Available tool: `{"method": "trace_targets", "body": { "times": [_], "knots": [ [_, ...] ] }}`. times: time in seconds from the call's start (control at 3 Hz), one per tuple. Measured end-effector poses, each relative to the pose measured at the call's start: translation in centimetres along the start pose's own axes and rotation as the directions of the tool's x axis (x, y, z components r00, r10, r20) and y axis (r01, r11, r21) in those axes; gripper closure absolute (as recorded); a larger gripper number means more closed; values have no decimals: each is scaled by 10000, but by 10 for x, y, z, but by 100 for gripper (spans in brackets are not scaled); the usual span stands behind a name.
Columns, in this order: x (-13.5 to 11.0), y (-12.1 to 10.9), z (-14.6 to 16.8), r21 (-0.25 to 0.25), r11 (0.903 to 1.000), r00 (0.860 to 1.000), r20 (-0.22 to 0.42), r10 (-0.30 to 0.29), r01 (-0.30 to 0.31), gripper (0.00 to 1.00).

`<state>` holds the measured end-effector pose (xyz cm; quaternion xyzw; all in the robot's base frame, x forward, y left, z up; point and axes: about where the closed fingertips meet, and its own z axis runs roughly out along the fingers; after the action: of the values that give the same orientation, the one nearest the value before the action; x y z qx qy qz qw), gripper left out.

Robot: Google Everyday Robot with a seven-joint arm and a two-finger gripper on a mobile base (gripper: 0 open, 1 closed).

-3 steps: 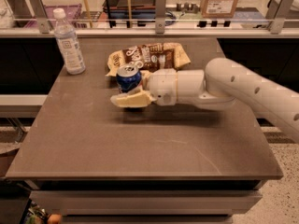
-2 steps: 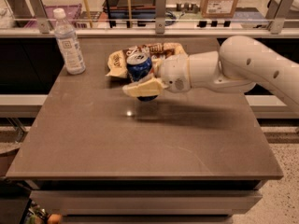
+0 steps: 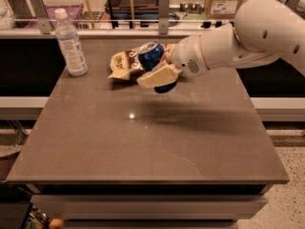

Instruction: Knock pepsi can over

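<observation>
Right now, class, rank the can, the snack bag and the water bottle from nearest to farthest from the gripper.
The gripper hangs over the table's back middle.
1. Can: gripped between the fingers, tilted.
2. Snack bag: just beyond the can, toward the bottle.
3. Water bottle: upright at the back corner, picture left.

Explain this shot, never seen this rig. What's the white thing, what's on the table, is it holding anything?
The white thing is a robot arm ending in a two-finger gripper. One camera looks down on the table from its front; where it's mounted isn't known. A water bottle stands back left; a crinkled snack bag lies back centre. The gripper, beside the bag, is closed on the pepsi can, which is tilted.
</observation>
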<state>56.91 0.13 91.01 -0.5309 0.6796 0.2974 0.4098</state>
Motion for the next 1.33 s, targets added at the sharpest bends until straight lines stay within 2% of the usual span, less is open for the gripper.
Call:
{"method": "trace_targets", "body": {
  "times": [0.33,0.67,1.0,1.33],
  "knots": [
    [3,1,-2,-61,9991,9897,-1371,405,-417,100],
    [10,10,4,-197,9957,9672,-2400,835,-908,100],
    [21,26,13,-232,9897,9340,-3346,1257,-1415,100],
    [34,41,23,-218,9851,8890,-4346,1444,-1706,100]
  ]
}}
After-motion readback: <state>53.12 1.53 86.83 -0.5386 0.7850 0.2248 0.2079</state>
